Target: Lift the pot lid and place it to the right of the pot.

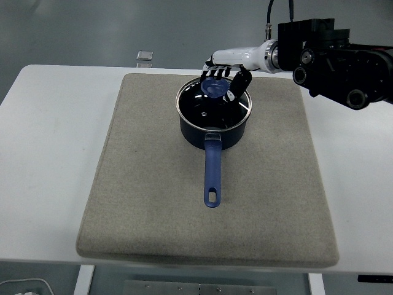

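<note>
A robotics lab or test room: a plain white surface (49,153) carries only a grey felt mat (153,215), a bare grey-green floor (123,31) lies beyond toward 12 o'clock, and exposed black cables (270,12) run up at 1 o'clock.

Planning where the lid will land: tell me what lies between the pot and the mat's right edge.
Nothing. In the head view, the stretch of grey mat to the right of the pot is bare all the way to its right edge.

white table (49,141), grey floor (123,31)
</note>
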Tool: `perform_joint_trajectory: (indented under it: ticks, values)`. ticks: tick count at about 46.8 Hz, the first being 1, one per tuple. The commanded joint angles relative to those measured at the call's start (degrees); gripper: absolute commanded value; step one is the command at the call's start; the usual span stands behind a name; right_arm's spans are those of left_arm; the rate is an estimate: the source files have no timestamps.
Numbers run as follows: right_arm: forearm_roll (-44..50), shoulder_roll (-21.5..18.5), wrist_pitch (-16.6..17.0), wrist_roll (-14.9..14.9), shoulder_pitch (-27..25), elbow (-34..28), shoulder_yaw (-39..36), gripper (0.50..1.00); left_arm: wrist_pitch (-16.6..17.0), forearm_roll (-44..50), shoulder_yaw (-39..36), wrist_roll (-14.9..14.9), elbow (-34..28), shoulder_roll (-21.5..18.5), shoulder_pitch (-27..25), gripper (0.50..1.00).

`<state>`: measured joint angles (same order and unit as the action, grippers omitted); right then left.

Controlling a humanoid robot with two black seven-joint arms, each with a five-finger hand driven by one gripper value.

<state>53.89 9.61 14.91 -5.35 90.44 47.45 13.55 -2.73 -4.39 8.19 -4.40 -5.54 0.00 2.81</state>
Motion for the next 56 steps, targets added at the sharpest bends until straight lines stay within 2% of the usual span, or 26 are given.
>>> perform_joint_trajectory:
  ticks: [1,7,12,25,34,56]
  values:
    - [0.07,-0.03,0.12,-0.01,-0.09,0.01,-0.02,0.650,0.00,0.00,-0.02,0.00,0.00,0.00,0.00,1.000]
    - [-0.01,0.06,0.47,-0.01,0.08,0.01,-0.02,0.578,0.00,0.00,-0.02,0.00,0.00,0.00,0.00,1.000]
    - [-0.01,0.32,0.56,-0.01,0.17,0.01,-0.02,0.547,0.00,0.00,-0.02,0.00,0.00,0.00,0.00,1.000]
    - [-1.07,1.12,0.82,-0.01,1.84,0.01,-0.46,0.539,0.00,0.00,-0.02,0.00,0.00,0.00,0.00,1.000]
    - [-1.77,3.31,0.91,0.07,2.98,-0.25,-0.55,0.539,0.00,0.00,-0.02,0.00,0.00,0.00,0.00,1.000]
    - [-4.50,12.19,1.79,0.42,2.28,-0.52,-0.11,0.500,0.00,0.00,-0.02,0.00,0.00,0.00,0.00,1.000]
